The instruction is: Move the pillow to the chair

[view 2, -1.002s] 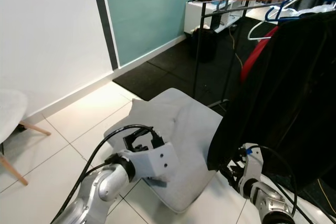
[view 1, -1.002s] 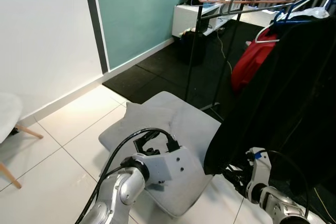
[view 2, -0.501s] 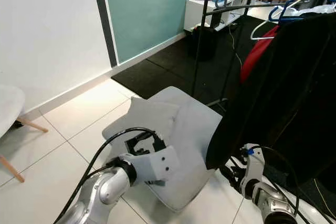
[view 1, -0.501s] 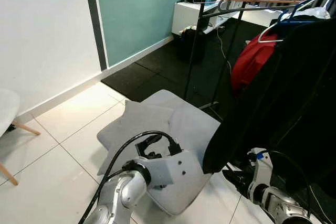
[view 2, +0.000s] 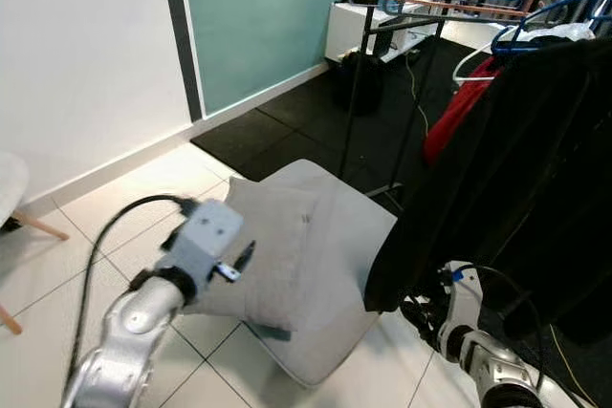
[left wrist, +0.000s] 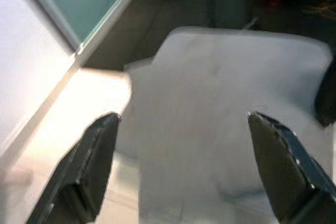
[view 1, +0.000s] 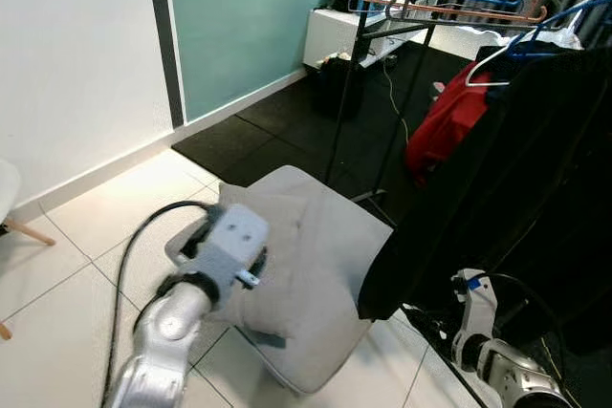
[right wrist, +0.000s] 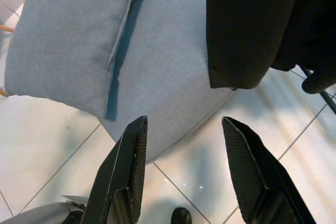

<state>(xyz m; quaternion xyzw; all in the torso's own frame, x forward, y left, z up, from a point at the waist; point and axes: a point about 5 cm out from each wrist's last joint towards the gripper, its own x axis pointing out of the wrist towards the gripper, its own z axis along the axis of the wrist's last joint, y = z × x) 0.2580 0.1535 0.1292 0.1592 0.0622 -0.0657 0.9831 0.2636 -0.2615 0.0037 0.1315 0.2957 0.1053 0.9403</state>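
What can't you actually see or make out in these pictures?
- Chair legs: hidden under its seat, eye views.
- Chair's right edge: covered by the black garment.
- Left gripper: open, but the left wrist view is blurred, so pillow contact is unclear.
- White seat: cut off by the edge.

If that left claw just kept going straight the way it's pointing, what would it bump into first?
Most likely the grey pillow lying on the grey chair seat: it sits straight ahead between the open fingers of the left gripper. Depth is hard to judge.

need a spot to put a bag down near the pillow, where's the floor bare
Bare white tiles between the pillow and the white wall. Crowded beside the clothes rack, where the black garment hangs over the grey seat.
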